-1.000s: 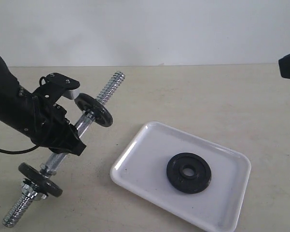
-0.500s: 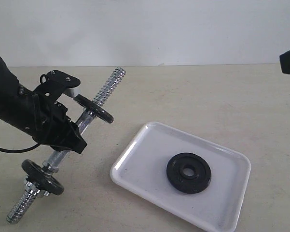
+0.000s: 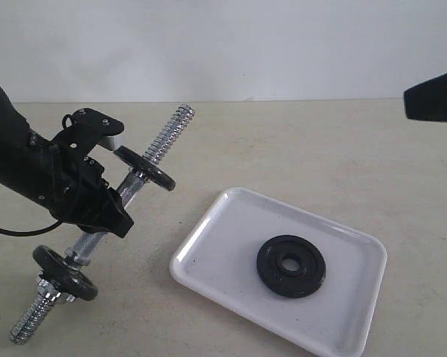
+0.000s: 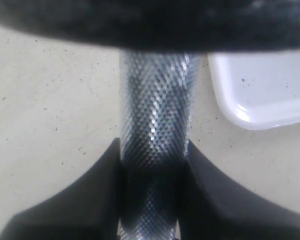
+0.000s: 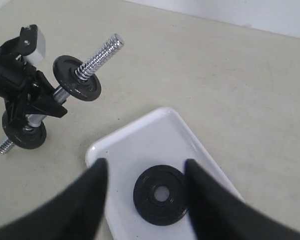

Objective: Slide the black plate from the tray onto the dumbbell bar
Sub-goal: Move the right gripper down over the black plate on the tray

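The black plate (image 3: 291, 266) lies flat in the white tray (image 3: 223, 223), also seen as the plate (image 5: 160, 194) in the tray (image 5: 140, 140) from the right wrist. My left gripper (image 3: 104, 212) is shut on the dumbbell bar (image 3: 137, 178), holding its knurled middle (image 4: 154, 125) tilted above the table, with one small black disc (image 3: 145, 168) up the bar and another (image 3: 65, 272) lower down. My right gripper (image 5: 146, 172) is open, high above the tray, its fingers framing the plate. In the exterior view only a dark part of the right arm (image 3: 433, 95) shows at the right edge.
The beige table (image 3: 305, 149) stretches behind and to the right of the tray. A tray corner (image 4: 259, 95) lies close to the held bar. A black cable (image 3: 15, 230) runs off from the left arm.
The dumbbell bar has tilted and risen slightly in my left gripper. The right arm has come further into the exterior view from the right edge.
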Available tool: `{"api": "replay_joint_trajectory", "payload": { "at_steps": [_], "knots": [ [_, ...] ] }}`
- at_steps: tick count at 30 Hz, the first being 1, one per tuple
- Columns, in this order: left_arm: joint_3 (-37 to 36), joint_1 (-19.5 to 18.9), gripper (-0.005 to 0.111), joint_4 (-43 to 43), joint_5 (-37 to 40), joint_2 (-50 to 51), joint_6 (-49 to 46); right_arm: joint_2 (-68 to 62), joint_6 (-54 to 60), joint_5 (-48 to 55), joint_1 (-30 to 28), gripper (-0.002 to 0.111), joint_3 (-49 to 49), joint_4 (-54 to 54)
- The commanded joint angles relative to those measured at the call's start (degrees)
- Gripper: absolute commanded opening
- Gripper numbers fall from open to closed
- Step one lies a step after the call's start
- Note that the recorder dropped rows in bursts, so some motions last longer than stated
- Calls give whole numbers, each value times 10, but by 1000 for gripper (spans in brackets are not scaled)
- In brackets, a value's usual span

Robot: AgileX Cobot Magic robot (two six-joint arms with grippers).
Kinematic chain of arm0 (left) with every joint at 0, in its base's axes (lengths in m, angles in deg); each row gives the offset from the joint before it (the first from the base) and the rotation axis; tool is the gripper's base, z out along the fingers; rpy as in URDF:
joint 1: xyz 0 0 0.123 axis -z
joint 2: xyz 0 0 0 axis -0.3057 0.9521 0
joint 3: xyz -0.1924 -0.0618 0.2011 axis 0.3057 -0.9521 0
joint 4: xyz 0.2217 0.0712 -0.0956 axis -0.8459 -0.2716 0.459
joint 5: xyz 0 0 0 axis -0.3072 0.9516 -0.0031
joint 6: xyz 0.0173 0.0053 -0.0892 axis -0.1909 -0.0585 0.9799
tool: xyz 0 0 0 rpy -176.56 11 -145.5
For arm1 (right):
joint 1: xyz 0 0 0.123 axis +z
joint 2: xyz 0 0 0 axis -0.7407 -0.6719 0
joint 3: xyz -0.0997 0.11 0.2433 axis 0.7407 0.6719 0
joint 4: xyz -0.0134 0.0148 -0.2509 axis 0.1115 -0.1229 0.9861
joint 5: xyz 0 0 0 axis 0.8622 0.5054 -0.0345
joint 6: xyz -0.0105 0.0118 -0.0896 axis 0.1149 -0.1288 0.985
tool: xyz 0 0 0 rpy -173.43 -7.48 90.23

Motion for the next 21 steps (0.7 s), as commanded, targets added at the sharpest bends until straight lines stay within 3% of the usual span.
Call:
{"api": "replay_joint_trajectory", "payload": {
  "at_steps": [1,2,4,9,12,17,21],
  "knots": [
    [17,1,4,34,-17,-36,-23,-35,3,5,0,97,1,-6],
    [17,1,4,31,-11,-36,-29,-42,3,5,0,102,1,-7],
    [17,1,4,27,-2,-36,-33,-53,3,5,0,101,1,-9],
    [17,1,4,-26,37,-36,-33,-73,1,7,1,81,1,-13],
    [17,1,4,-59,71,-36,-33,-90,1,11,15,79,1,-7],
    [17,1,4,-86,105,-36,-33,-132,-36,-24,94,81,1,28],
    [17,1,4,-113,130,-36,-33,-173,-111,-75,166,81,1,119]
  ]
}}
